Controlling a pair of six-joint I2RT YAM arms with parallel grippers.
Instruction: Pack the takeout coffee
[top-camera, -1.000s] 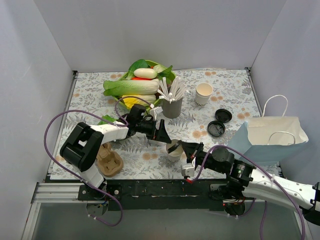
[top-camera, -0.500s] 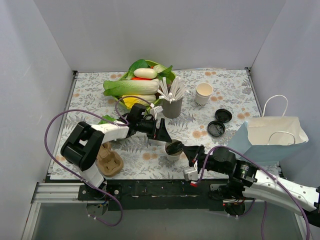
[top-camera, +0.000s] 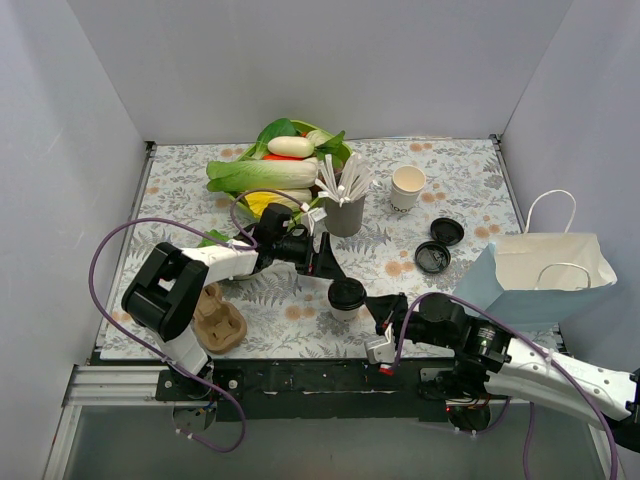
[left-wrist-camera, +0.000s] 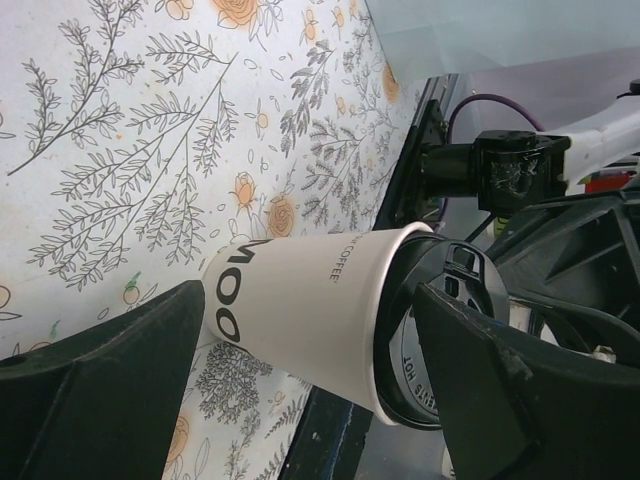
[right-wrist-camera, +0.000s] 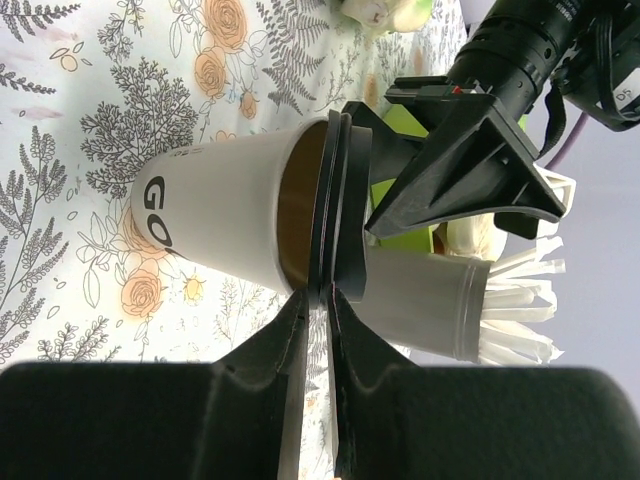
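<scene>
The cream-white paper cup (top-camera: 345, 309) with dark lettering stands on the floral mat near the front edge. A round black lid (top-camera: 347, 294) lies over its mouth. My right gripper (top-camera: 373, 309) is shut on the lid's rim from the right; in the right wrist view its tips (right-wrist-camera: 318, 298) pinch the lid (right-wrist-camera: 330, 200) at the cup (right-wrist-camera: 220, 210). My left gripper (top-camera: 328, 268) is open just behind the cup. In the left wrist view the cup (left-wrist-camera: 300, 320) and lid (left-wrist-camera: 450, 330) lie between its spread fingers (left-wrist-camera: 110, 380); I cannot tell whether they touch it.
A grey metal cup of white straws (top-camera: 344, 213) stands behind the left gripper. Two loose black lids (top-camera: 432, 258) and a spare paper cup (top-camera: 407, 186) are at right. An open pale-blue paper bag (top-camera: 545, 275) lies at far right. Vegetables (top-camera: 275, 170) sit at back; a cardboard cup holder (top-camera: 218, 322) at front left.
My right gripper has lowered the tilted black lid onto the cup's mouth. The lid now covers the cup from above. The left gripper has barely moved.
</scene>
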